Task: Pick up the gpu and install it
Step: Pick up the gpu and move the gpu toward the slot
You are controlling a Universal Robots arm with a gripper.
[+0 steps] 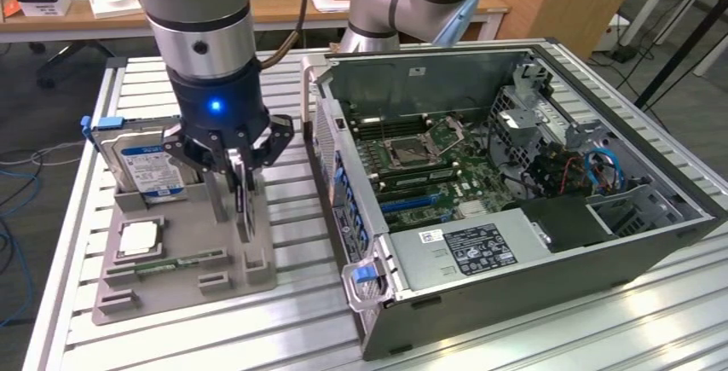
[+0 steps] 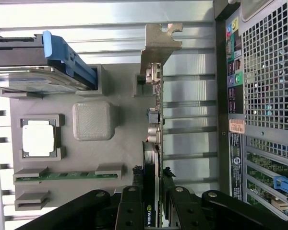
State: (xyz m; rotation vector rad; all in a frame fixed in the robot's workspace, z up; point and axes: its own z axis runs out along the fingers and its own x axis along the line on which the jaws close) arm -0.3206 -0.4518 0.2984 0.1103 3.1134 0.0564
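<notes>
The gpu [image 1: 242, 205] is a thin dark green card held on edge above the right side of the grey holder tray [image 1: 182, 277]. In the wrist view the gpu [image 2: 153, 124] runs away from me, with its silver bracket at the far end. My gripper [image 1: 237, 166] hangs straight down over the card's top edge. Its black fingers [image 2: 137, 187] press against both faces of the card, so the gripper [image 2: 152, 179] is shut on it. The card's lower edge hangs clear above the tray.
The open computer case [image 1: 500, 183] lies just to the exterior view's right of the tray, motherboard [image 1: 415, 162] exposed. On the tray stand a hard drive [image 1: 146, 166] with blue handle, a processor [image 1: 136, 236] and a memory stick [image 1: 170, 262]. A second arm [image 1: 398, 4] stands behind the case.
</notes>
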